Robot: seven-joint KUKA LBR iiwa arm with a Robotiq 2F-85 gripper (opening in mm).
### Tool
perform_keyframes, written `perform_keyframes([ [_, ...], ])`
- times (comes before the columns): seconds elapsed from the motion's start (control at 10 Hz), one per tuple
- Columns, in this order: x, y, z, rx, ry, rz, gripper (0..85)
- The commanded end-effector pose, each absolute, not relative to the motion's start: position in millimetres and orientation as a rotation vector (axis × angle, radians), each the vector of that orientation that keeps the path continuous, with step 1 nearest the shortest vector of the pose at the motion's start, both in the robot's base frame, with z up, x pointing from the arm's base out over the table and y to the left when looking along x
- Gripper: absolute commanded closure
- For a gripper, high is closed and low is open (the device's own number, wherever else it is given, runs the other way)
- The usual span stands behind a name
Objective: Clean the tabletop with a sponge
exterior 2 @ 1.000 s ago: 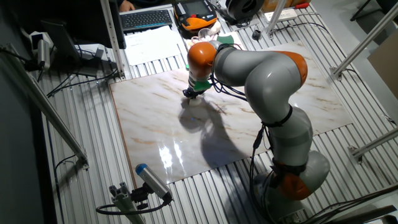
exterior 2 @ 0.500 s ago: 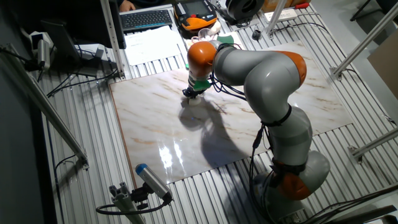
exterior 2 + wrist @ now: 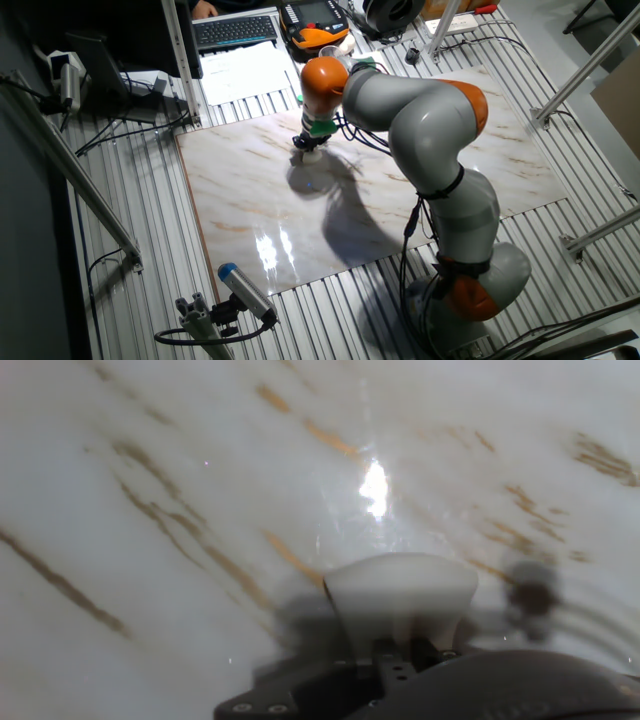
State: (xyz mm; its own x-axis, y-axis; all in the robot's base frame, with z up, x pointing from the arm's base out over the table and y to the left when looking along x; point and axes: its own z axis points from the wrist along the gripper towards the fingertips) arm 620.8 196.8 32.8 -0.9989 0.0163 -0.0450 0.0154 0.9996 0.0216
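The marble-patterned tabletop (image 3: 250, 200) lies on the ribbed metal surface and fills the hand view (image 3: 150, 510). My gripper (image 3: 304, 147) points down at the slab's far middle part. It is shut on the cream-white sponge (image 3: 402, 597), which is pressed against the slab. In the fixed view the sponge (image 3: 303, 153) is a small pale spot under the fingers. The fingers themselves are mostly hidden behind the sponge in the hand view.
A keyboard (image 3: 235, 30), papers (image 3: 245, 70) and an orange-black device (image 3: 318, 25) lie beyond the slab's far edge. A white object (image 3: 362, 64) sits near them. A blue-tipped camera is mounted on a post in front of the slab. Metal frame bars (image 3: 90, 190) cross at left.
The gripper with the sponge has slid a little toward the far edge of the slab; the arm's elbow shifted slightly with it.
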Motion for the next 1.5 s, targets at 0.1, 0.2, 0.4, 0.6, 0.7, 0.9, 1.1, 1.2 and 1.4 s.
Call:
perform_keyframes([
  [0.1,629.1,194.6,34.8,0.018,3.101,0.031,85.0],
  [0.2,635.6,191.3,35.8,0.008,3.103,0.031,85.0],
  [0.4,644.0,185.7,34.3,-0.013,3.101,0.026,85.0],
  [0.6,644.2,184.5,32.6,-0.016,3.098,0.029,85.0],
  [0.7,643.8,183.3,32.1,-0.023,3.095,0.019,85.0],
  [0.9,642.1,175.9,31.3,-0.042,3.092,0.022,85.0],
  [1.1,638.2,169.5,29.1,-0.056,3.082,0.025,85.0],
  [1.2,636.6,167.0,29.0,-0.061,3.082,0.03,85.0],
  [1.4,634.8,158.3,33.1,-0.073,3.084,0.047,85.0],
])
